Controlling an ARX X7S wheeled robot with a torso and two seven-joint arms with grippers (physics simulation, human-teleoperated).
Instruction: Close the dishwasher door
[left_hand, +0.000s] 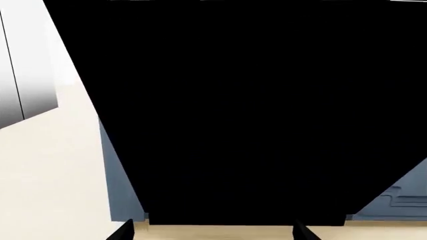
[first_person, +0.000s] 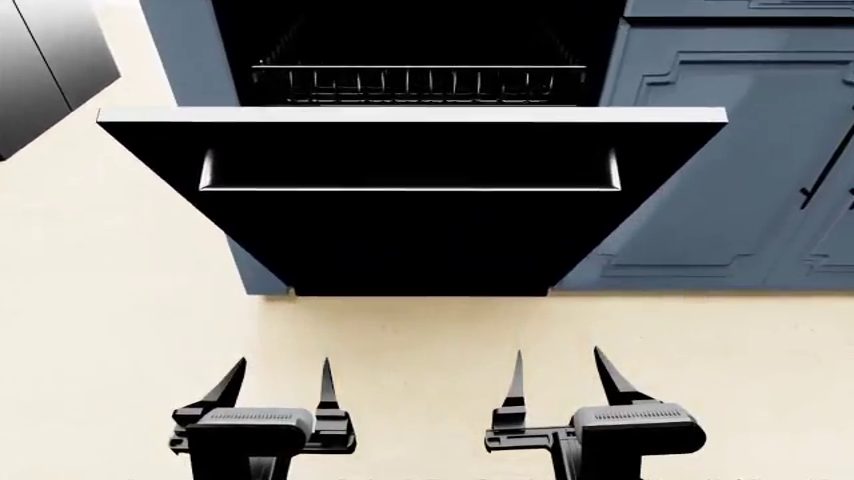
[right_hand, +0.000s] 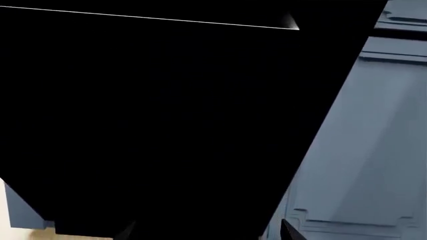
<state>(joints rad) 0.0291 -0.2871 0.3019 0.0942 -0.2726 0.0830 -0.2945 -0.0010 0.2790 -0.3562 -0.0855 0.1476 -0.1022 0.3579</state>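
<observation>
The dishwasher door (first_person: 414, 235) is a glossy black panel, swung partly down and open, with a long silver bar handle (first_person: 407, 187) and a silvery top edge (first_person: 411, 115). A wire rack (first_person: 416, 82) shows in the dark opening above it. My left gripper (first_person: 283, 385) and right gripper (first_person: 558, 378) are both open and empty, low over the floor, short of the door's bottom edge. The door's black face fills the left wrist view (left_hand: 253, 110) and the right wrist view (right_hand: 167, 125), where the handle's bright line (right_hand: 153, 19) shows. The left gripper's (left_hand: 213, 232) and right gripper's (right_hand: 207, 231) fingertips show spread apart.
Blue-grey moulded cabinet doors (first_person: 727, 170) stand right of the dishwasher, and a blue-grey strip (first_person: 187, 60) left of it. A grey glossy panel (first_person: 47, 60) is at the far left. Cream floor (first_person: 414, 340) lies between me and the door.
</observation>
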